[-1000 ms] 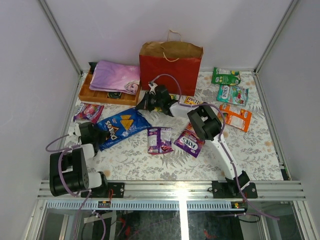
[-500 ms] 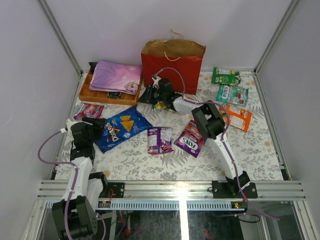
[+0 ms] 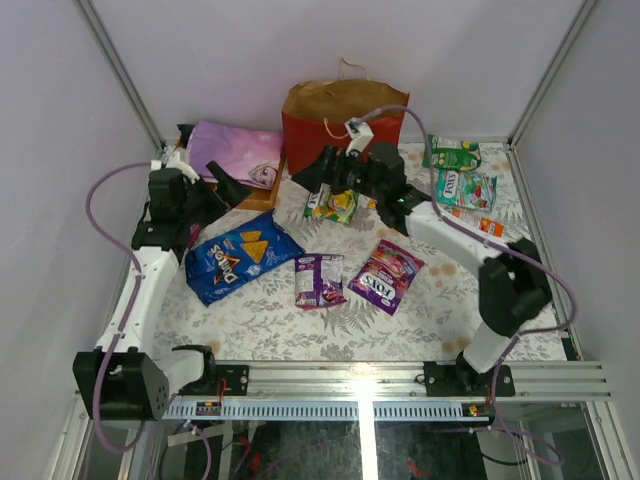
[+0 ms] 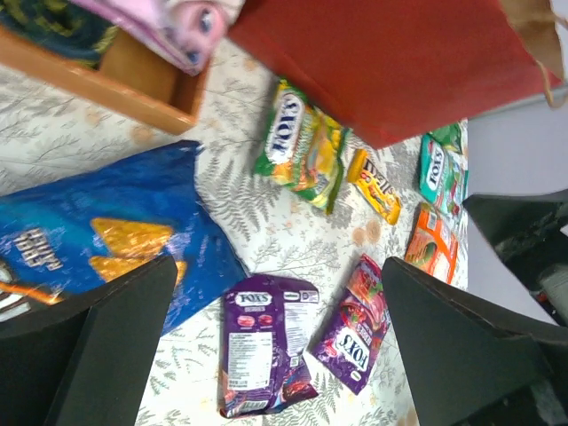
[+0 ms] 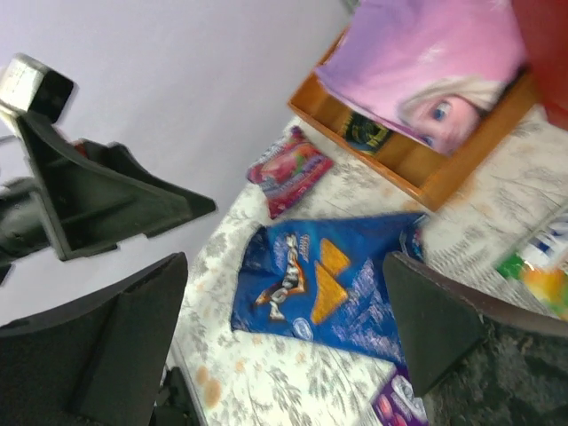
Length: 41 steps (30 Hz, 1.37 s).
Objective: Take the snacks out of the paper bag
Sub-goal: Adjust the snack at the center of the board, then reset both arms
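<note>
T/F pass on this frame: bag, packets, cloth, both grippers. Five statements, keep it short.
1. The paper bag stands upright at the far edge of the table. True.
2. The left gripper is shut on the Doritos bag. False: its jaws are open and empty; the bag lies flat on the table.
3. A purple packet lies just right of the Doritos bag. True.
4. The pink cloth is inside the paper bag. False: it lies on the wooden tray.
5. The right gripper is open, holding nothing. True.

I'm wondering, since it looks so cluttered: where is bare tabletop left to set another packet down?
The near strip between the purple packets, the Doritos bag and the front rail is bare. Crowded: before the paper bag and the far-right corner with green packets.
</note>
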{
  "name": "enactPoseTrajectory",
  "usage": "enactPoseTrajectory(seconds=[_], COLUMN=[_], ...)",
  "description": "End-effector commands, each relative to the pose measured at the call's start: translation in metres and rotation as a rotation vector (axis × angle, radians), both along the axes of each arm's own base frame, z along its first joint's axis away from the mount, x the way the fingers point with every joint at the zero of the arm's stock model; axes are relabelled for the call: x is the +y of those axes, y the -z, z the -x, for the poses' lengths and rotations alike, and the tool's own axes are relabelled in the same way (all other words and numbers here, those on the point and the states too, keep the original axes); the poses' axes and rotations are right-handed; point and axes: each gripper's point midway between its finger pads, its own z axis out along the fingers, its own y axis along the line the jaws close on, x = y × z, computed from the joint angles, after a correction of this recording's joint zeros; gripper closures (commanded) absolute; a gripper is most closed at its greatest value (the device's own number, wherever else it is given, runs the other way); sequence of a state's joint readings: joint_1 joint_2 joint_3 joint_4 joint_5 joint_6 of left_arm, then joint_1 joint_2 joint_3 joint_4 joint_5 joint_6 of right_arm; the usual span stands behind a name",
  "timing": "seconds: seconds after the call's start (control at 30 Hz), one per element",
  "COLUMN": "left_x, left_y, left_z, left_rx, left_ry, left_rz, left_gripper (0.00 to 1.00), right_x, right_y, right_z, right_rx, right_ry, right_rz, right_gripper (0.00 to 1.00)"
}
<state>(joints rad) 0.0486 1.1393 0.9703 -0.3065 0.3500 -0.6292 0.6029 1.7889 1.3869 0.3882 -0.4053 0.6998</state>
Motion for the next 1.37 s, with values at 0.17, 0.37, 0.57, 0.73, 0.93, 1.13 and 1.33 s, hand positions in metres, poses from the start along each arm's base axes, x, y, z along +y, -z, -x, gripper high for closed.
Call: enactPoseTrajectory(seconds=[0.17, 0.37, 0.57, 0.73, 0.93, 1.13, 1.33], left_x=[-0.039, -0.037, -0.041, -0.036, -0.024, -0.016, -0.011], left_y=[-0.025, -0.038, -0.041, -0.028, -0.027, -0.023, -0.025], left_z=[0.002, 0.023, 0.033, 0.036, 0.038, 0.036, 0.036], left_rx=[-0.143, -0.22, -0.222, -0.161, -0.158, -0.143, -0.157], left_ry=[0.06, 0.065, 0.123, 0.125, 0.092, 0.065, 0.047], left_rz=[-0.185, -0.194, -0.212, -0.255, -0.32, -0.36, -0.38], left_gripper=[0.0, 0.0, 0.0, 0.0, 0.0, 0.0, 0.0], right_x=[-0.167, -0.258, -0.283, -0.276, -0.277, -0.277, -0.269], right_y=[0.063, 0.1, 0.086, 0.08, 0.078, 0.071, 0.066], right_z=[0.055, 0.11, 0.125, 0.125, 0.123, 0.121, 0.121], right_rx=[-0.039, -0.031, -0.075, -0.059, -0.062, -0.054, -0.088], right_ry=[0.538, 0.761, 0.821, 0.795, 0.801, 0.813, 0.773], right_rz=[0.269, 0.433, 0.457, 0.442, 0.45, 0.45, 0.417], right_gripper=[0.01, 0.01, 0.01, 0.01, 0.01, 0.01, 0.01])
